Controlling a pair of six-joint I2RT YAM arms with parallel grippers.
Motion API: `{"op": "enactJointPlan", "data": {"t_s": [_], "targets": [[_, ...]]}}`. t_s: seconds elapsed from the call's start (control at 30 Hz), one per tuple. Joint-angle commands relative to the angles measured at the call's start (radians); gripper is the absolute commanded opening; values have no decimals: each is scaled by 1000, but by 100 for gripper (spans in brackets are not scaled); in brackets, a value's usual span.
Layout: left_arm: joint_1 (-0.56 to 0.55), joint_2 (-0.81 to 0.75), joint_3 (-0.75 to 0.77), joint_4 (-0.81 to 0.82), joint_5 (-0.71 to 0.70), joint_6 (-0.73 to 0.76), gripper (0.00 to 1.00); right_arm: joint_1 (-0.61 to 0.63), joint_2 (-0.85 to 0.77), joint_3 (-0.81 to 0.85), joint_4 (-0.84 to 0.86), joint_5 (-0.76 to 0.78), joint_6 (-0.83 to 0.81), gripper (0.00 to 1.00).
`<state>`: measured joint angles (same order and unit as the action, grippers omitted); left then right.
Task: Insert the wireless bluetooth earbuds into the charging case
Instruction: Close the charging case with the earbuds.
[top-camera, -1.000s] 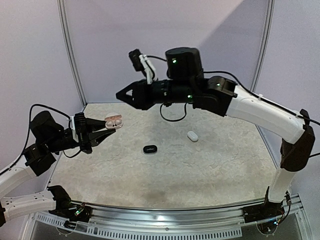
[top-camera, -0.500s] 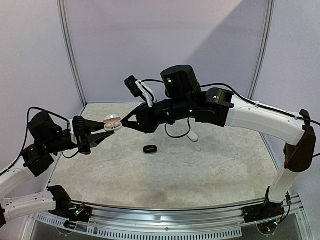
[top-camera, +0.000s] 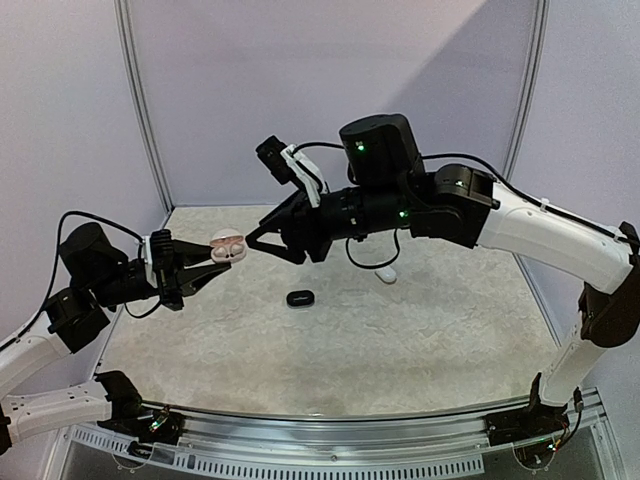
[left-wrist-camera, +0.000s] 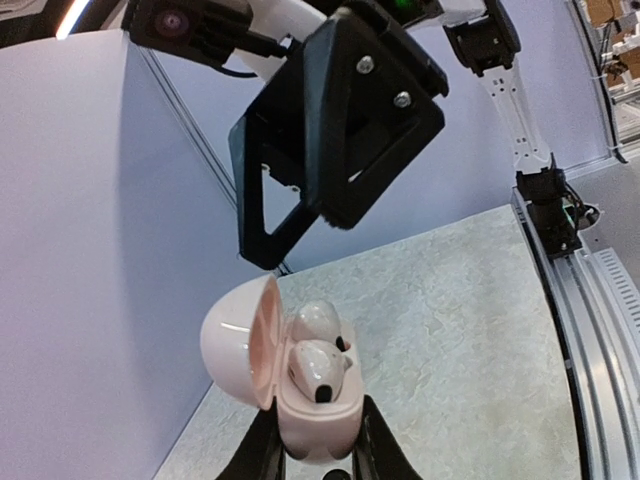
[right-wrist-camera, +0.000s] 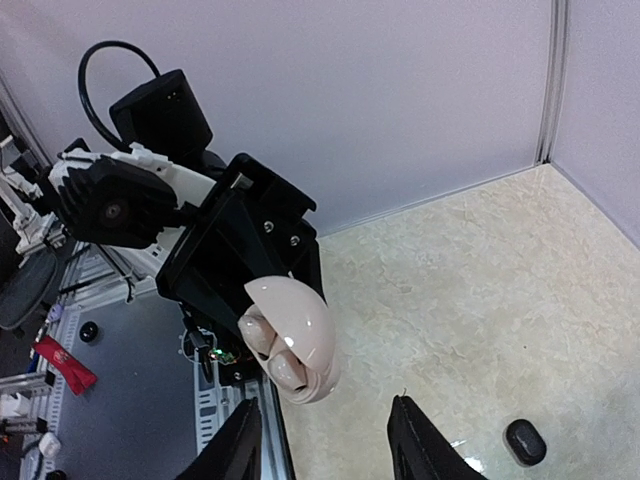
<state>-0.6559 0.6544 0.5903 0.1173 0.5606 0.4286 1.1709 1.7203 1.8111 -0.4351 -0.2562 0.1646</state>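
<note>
My left gripper (top-camera: 214, 259) is shut on a pale pink charging case (top-camera: 228, 245) and holds it in the air above the table's left side. In the left wrist view the case (left-wrist-camera: 318, 412) stands between the fingers with its lid (left-wrist-camera: 232, 340) open to the left. Two pale earbuds (left-wrist-camera: 318, 368) lie side by side in its wells. My right gripper (top-camera: 260, 243) is open and empty, its tips just right of the case. In the right wrist view the case (right-wrist-camera: 305, 345) hangs between and beyond the open fingers, and the buds (right-wrist-camera: 266, 333) show under the lid.
A small black case (top-camera: 300, 297) lies on the table's middle; it also shows in the right wrist view (right-wrist-camera: 525, 441). A white pebble-like case (top-camera: 386, 272) lies to its right. Purple walls close the back and sides.
My right arm has come down and slightly to the right until its tips are next to the held case, and its jaws have opened. My left gripper with the case has barely moved.
</note>
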Motion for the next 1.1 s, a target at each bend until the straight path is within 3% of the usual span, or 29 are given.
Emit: {"op": "enactJointPlan", "data": {"t_s": [0.0,0.07,0.13,0.37,0.63,1.07], "targets": [[6,-2,9,-11,20,-42,0,4,-45,11,31,-41,-95,59],[6,0,12,-10,28,-76,0,6,-26,28,54,-62,-118,73],[6,2,16,-8,43,-111,0,12,-1,46,49,-100,-152,79],[6,7,21,10,85,-213,0,26,70,88,-7,-182,-359,83],[6,26,28,22,93,-236,0,31,158,187,-60,-187,-413,81],[34,75,18,39,-65,-459,0,76,129,176,-128,-182,-378,59]]}}
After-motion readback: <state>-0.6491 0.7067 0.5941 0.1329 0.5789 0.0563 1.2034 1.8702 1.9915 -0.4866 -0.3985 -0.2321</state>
